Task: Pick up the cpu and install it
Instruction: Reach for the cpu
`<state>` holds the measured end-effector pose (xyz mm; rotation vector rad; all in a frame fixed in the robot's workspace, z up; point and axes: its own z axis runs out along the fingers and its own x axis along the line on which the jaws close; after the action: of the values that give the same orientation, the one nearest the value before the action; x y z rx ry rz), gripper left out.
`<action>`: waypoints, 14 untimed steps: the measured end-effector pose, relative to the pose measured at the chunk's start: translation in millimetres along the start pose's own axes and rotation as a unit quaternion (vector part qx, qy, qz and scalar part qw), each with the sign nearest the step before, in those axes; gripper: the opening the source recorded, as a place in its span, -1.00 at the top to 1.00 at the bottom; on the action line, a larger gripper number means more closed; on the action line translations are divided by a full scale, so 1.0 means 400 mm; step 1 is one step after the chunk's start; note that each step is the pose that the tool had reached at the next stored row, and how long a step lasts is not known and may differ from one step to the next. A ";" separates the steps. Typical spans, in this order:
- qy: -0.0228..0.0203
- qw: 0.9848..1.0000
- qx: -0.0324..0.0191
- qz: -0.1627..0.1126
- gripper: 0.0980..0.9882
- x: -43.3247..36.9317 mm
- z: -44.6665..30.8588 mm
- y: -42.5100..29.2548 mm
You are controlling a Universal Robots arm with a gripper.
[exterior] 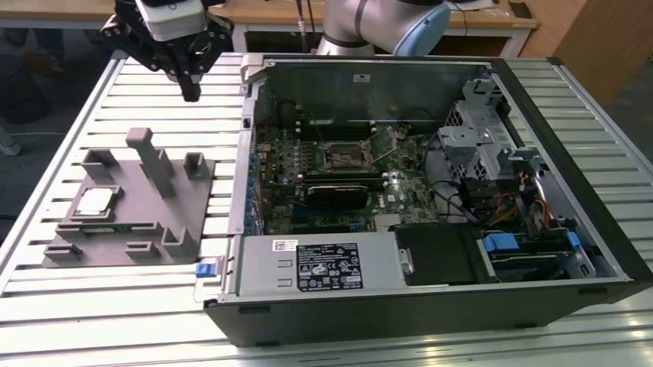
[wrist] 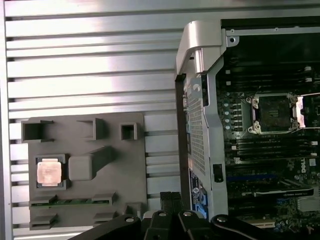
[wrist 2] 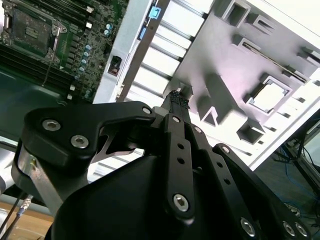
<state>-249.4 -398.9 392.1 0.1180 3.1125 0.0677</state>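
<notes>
Gripper (exterior: 190, 93), black with multi-link fingers, hangs tips-down over the far part of the slatted aluminium table (exterior: 61, 321), towards the exterior view's left. Its two fingers are pressed together with nothing between them, as the second wrist view (wrist 2: 176, 98) and the first wrist view (wrist: 171, 200) also show.

Nearer, and at the exterior view's left, a flat grey plastic fixture (exterior: 133, 218) with upright blocks lies on the table, well apart from the gripper. The small flat square cpu (exterior: 94, 201), with a pale silver-white metal top, lies face-up in a square recess at the fixture's left side. No finger touches it. Both wrist views show it seated in that recess (wrist 2: 269, 97) (wrist: 49, 172), with the bare fixture (wrist: 125, 170) around it. A thin green strip (wrist: 70, 201) lies in a slot just beside the recess.

To the exterior view's right of the fixture lies the large black computer case (exterior: 408, 317), side panel off, interior facing up. On its green motherboard (exterior: 408, 187) sits the dark square socket (exterior: 339, 157) with a metal rim, with no chip in it, also shown in the first wrist view (wrist: 274, 114). A silver power supply box (exterior: 316, 264) fills the near edge of the case. A grey drive cage (exterior: 479, 145) with blue tabs stands at the right.
</notes>
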 end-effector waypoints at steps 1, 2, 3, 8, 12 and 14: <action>0.000 1.000 0.000 0.000 0.98 0.002 0.000 0.000; 0.000 1.000 0.000 0.000 0.98 0.004 0.000 0.000; 0.000 1.000 0.000 0.000 0.98 0.005 0.000 0.000; 0.000 1.000 0.000 0.000 0.98 0.014 0.000 -0.001; 0.000 1.000 0.000 0.000 0.98 0.021 0.000 -0.002; 0.000 1.000 0.000 0.000 0.98 0.024 0.000 -0.002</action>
<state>-259.3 -398.9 391.9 0.1179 3.1124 0.0677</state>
